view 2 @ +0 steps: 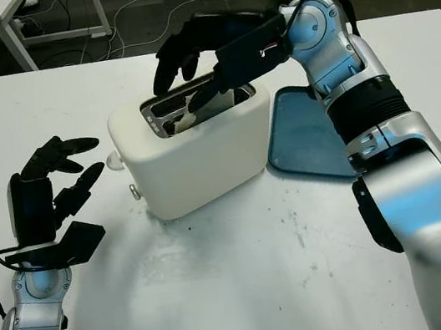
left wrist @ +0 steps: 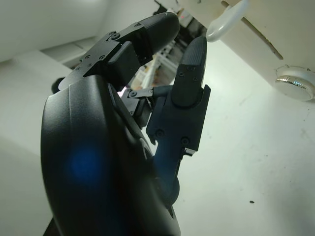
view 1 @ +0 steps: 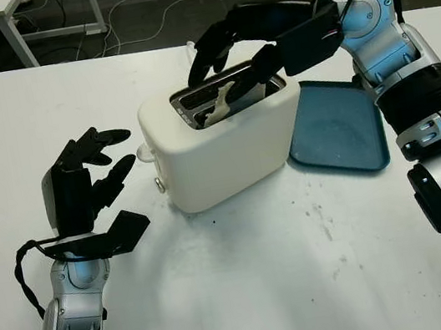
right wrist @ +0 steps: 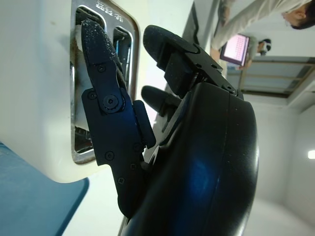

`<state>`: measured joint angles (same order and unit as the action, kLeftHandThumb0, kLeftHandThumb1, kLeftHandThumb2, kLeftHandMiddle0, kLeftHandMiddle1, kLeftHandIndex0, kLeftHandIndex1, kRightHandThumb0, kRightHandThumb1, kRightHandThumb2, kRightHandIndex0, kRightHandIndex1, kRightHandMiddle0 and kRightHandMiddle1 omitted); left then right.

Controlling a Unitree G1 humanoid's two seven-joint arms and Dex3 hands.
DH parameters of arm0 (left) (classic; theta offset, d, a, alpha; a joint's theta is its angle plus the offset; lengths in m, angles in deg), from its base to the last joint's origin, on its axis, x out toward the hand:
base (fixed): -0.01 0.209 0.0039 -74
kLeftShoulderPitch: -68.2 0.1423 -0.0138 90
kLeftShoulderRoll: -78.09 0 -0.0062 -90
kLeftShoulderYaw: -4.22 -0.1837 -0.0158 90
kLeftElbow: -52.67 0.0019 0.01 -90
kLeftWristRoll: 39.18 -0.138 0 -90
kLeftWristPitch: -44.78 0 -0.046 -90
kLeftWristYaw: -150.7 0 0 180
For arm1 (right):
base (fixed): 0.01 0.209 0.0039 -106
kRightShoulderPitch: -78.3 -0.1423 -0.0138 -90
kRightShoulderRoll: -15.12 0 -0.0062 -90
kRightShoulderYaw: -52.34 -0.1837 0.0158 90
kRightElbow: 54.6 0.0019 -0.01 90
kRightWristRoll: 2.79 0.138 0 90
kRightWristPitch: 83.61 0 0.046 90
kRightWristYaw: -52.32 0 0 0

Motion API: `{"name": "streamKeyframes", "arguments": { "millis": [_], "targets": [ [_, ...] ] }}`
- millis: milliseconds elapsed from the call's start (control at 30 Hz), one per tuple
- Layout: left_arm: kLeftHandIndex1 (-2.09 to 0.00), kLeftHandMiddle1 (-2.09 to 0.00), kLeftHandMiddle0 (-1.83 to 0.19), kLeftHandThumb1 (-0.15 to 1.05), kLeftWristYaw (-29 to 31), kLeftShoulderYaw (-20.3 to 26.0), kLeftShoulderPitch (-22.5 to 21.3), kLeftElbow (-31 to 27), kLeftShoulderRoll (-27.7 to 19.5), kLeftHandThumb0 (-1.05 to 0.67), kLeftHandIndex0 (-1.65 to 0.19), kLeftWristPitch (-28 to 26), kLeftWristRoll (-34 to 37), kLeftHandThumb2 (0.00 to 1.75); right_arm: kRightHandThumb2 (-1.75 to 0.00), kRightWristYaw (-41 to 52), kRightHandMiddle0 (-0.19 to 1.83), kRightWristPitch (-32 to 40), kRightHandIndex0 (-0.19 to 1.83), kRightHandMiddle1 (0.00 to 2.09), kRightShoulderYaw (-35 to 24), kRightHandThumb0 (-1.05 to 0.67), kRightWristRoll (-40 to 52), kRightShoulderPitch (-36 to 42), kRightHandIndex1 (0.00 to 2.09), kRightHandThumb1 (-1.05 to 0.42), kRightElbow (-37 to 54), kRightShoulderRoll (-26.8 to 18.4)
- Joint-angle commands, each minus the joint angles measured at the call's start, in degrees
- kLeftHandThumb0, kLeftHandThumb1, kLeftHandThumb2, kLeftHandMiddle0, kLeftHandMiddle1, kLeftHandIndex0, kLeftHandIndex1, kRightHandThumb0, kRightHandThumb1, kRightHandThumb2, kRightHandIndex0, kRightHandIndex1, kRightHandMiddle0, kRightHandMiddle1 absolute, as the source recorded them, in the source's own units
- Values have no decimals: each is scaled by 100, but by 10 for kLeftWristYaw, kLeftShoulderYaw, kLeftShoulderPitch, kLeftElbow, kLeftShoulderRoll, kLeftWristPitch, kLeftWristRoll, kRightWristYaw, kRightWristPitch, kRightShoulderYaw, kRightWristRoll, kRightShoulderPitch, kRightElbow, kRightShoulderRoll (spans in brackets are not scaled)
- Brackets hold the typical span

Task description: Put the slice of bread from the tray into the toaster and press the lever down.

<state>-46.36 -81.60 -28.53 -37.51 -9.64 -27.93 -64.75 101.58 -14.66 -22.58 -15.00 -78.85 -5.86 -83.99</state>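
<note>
The white toaster (view 1: 218, 152) stands mid-table. A slice of bread (view 1: 222, 105) sits tilted in its front slot, with its top edge still showing above the slot. My right hand (view 1: 225, 67) hovers over the slots, open; its thumb lies on top of the bread and the other fingers hang clear above the slot's left end. The blue tray (view 1: 338, 132), with nothing on it, lies just right of the toaster. My left hand (view 1: 99, 172) is open on the toaster's left, a short way from the white lever (view 1: 144, 153); the left wrist view has a fingertip close under the lever (left wrist: 224, 22).
A silver dial (left wrist: 295, 81) sits low on the toaster's left face. The white table (view 1: 292, 288) stretches bare in front of the toaster. Beyond the table's far edge there is another table and cables on the floor.
</note>
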Motion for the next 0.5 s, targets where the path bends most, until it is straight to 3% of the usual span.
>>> {"name": "streamKeyframes", "arguments": {
  "millis": [0,300,467],
  "targets": [
    [-71,-151,-52,92,-6,-2,-1,4,2,-31,-72,13,7,12,-1,-12,54,-4,0,39,-7,-69,-3,-2,137,-91,11,-8],
    [-73,-150,-50,92,-4,0,1,2,1,-32,-70,10,5,12,0,-35,58,-10,7,44,-17,-65,-2,6,123,-90,20,-13],
    [-73,-151,-51,92,-6,3,3,-5,-1,-32,-70,5,-1,12,0,-106,63,-52,22,45,-58,-54,18,35,117,-89,13,-12]
  ]
}}
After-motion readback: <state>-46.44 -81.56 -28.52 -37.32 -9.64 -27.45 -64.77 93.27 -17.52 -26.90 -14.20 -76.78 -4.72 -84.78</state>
